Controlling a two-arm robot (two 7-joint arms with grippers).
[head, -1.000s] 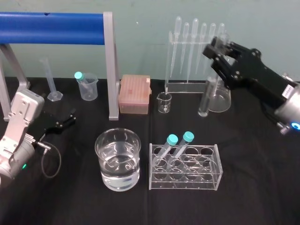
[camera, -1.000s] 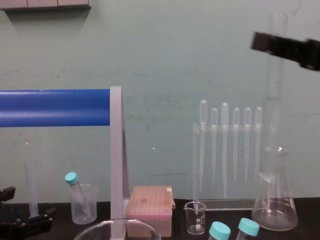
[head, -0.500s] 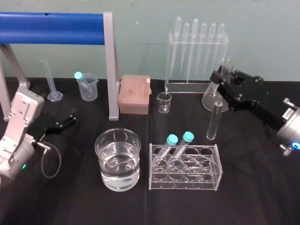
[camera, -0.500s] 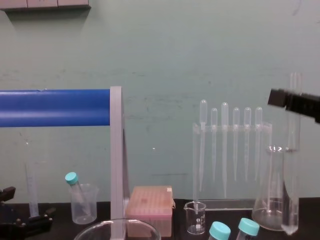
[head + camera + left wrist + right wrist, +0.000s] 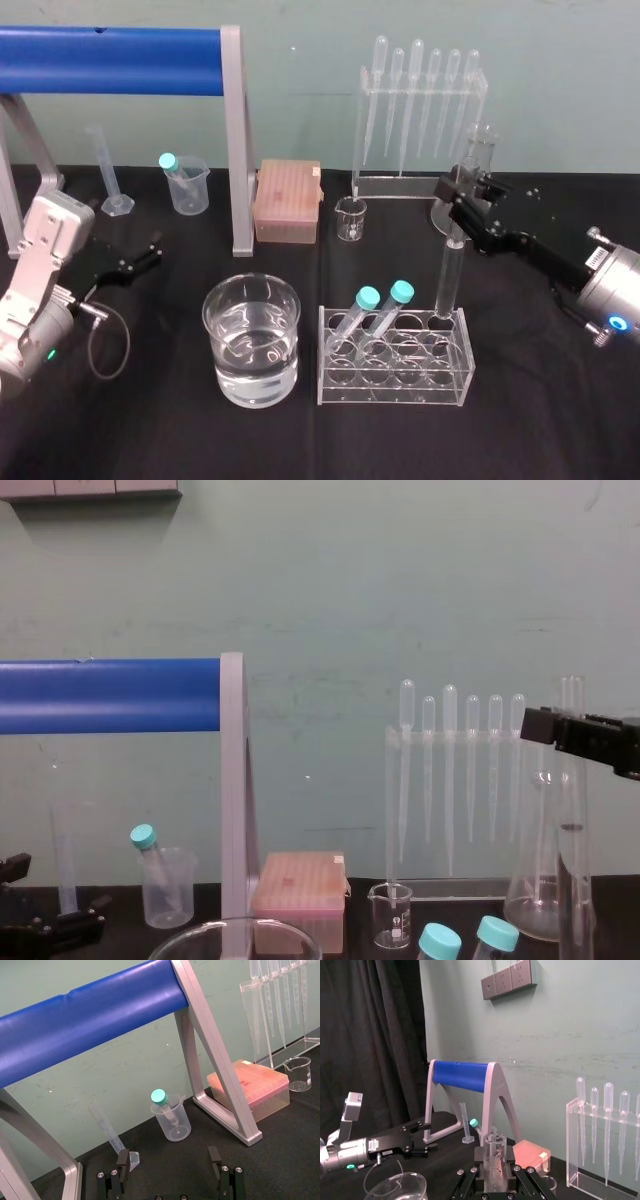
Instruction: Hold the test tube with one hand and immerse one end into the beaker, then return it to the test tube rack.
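Black cloth covers the table (image 5: 560, 420), and most of the ware on it is colourless: the clear glass test tube (image 5: 447, 270), the clear beaker (image 5: 252, 335) and a transparent rack (image 5: 395, 385). Three tubes carry teal caps (image 5: 368, 297). The right end effector (image 5: 458, 192) is black, its wrist (image 5: 608, 283) silver with a glowing blue ring (image 5: 612, 324). A bright blue bar (image 5: 110, 60) tops grey legs (image 5: 236, 150). The tip box (image 5: 288, 205) is pink, and the wall (image 5: 300, 50) is pale green.

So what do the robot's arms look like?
The left arm is blocky silver-grey, with a small green light, a looping black cable and black jaws. The right arm has a round silver wrist, a glowing blue ring, a white label and long black jaws.
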